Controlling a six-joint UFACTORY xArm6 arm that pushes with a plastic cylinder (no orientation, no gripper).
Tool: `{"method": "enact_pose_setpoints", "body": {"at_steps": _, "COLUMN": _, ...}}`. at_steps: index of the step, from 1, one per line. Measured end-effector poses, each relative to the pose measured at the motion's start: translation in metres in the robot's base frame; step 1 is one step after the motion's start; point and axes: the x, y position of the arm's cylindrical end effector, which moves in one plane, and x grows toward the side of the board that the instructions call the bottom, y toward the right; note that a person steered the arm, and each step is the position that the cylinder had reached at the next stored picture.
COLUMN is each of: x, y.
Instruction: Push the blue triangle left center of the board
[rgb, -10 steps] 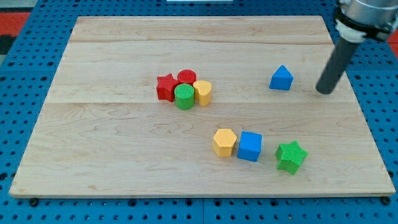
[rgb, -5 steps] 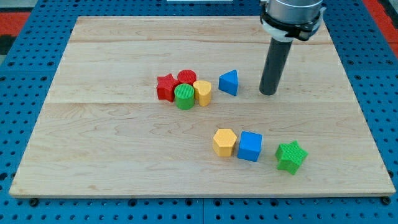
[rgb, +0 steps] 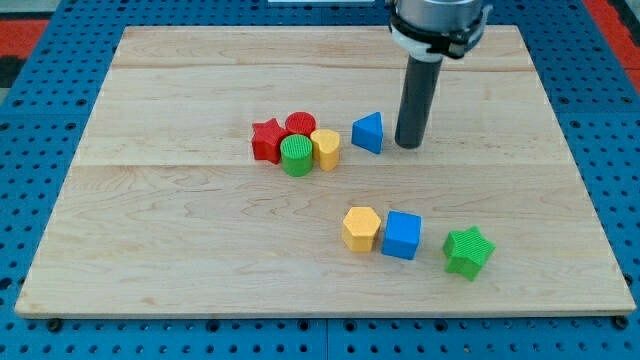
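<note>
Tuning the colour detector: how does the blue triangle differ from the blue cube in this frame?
The blue triangle block is wedge-shaped; the blue cube block is boxy. The triangle stands alone, just right of the red, green and yellow cluster, with my tip close on its right; the cube sits lower on the wooden board, beside the yellow hexagon block. Both are the same blue.

Pale, smooth-grained wood board (rgb: 200, 250); matt plastic-looking blue triangle (rgb: 369, 132); ribbed green cylinder (rgb: 296, 156).
</note>
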Motion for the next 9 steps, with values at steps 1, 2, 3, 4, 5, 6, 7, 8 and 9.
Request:
{"method": "enact_pose_setpoints", "body": {"at_steps": 1, "x": 0.033, "y": 0.011}}
{"method": "enact_pose_setpoints", "body": {"at_steps": 2, "x": 0.012, "y": -0.037}}
{"method": "enact_pose_setpoints", "body": {"at_steps": 3, "x": -0.016, "y": -0.024}}
{"method": "enact_pose_setpoints", "body": {"at_steps": 4, "x": -0.055, "y": -0.04}}
{"method": "enact_pose_setpoints", "body": {"at_steps": 5, "x": -0.094, "y": -0.046}}
{"method": "enact_pose_setpoints", "body": {"at_steps": 6, "x": -0.091, "y": -0.095}}
{"method": "enact_pose_setpoints", "body": {"at_steps": 7, "x": -0.077, "y": -0.127}}
{"method": "enact_pose_setpoints", "body": {"at_steps": 8, "x": -0.055, "y": -0.15}}
{"method": "enact_pose_setpoints", "body": {"at_steps": 9, "x": -0.051, "y": -0.211}}
